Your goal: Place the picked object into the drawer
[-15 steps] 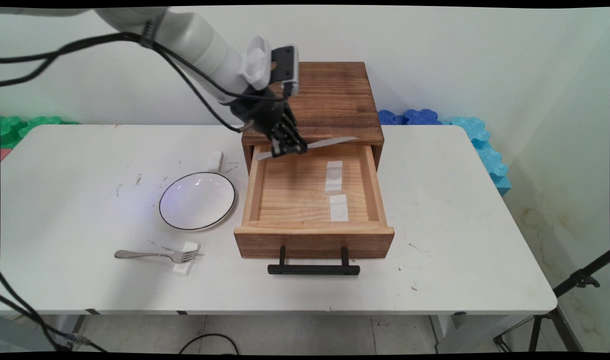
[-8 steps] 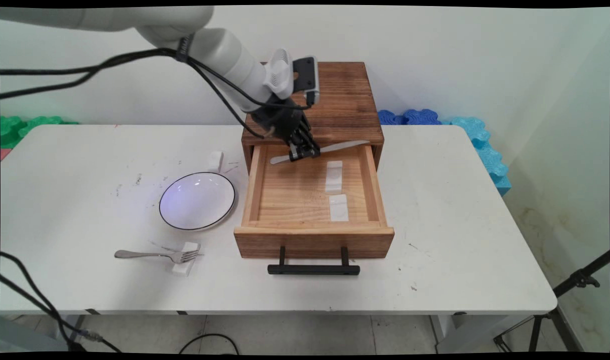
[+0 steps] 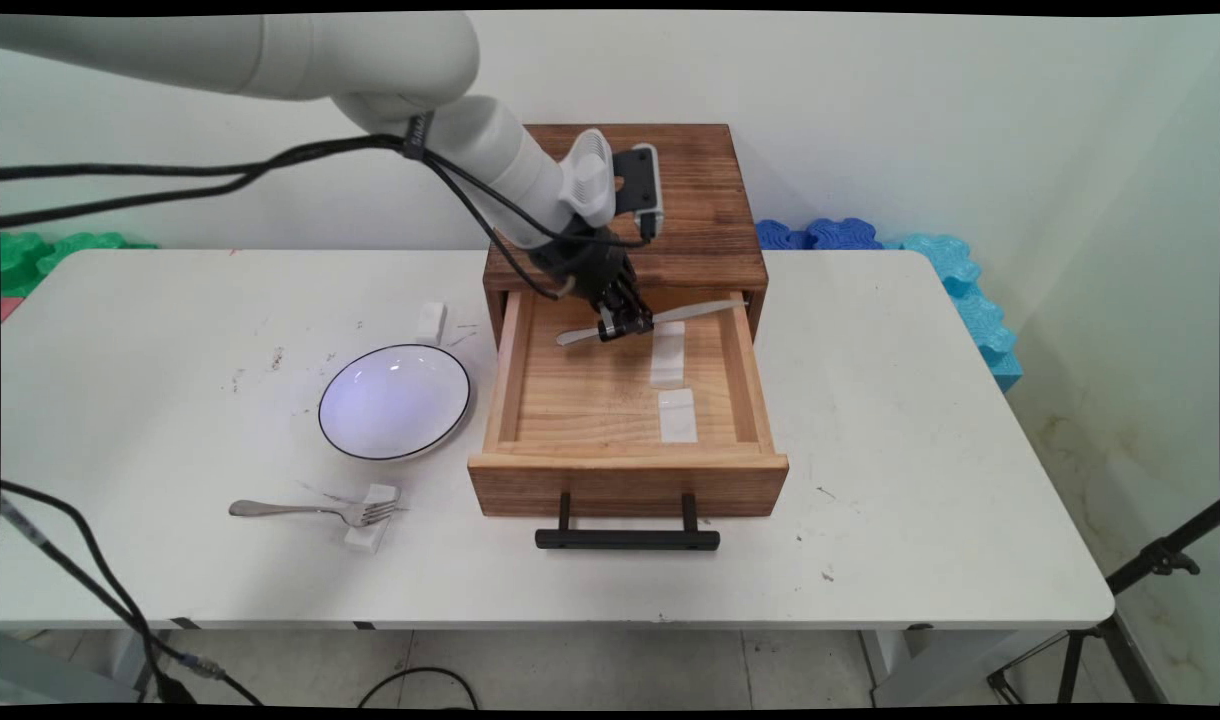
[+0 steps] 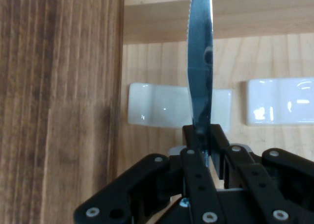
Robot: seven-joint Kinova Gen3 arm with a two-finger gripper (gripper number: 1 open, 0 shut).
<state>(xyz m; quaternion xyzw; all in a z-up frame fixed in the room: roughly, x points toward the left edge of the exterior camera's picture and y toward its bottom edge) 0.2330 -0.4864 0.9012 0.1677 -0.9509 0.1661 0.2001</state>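
The gripper (image 3: pixel 625 325) hangs over the back of the open wooden drawer (image 3: pixel 625 465), its fingers (image 4: pixel 196 136) clamped on a table knife (image 3: pixel 655 319) near the middle. The knife lies almost level, blade reaching right toward the drawer's side wall, above the farther of two white rests (image 3: pixel 668 354) on the drawer floor. On the table (image 3: pixel 920 420) to the left sit a white bowl (image 3: pixel 394 401) and a fork (image 3: pixel 315 511) propped on another rest

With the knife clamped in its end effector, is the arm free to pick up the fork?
Probably not: the end effector is shut on the knife, though the fork lies uncovered.
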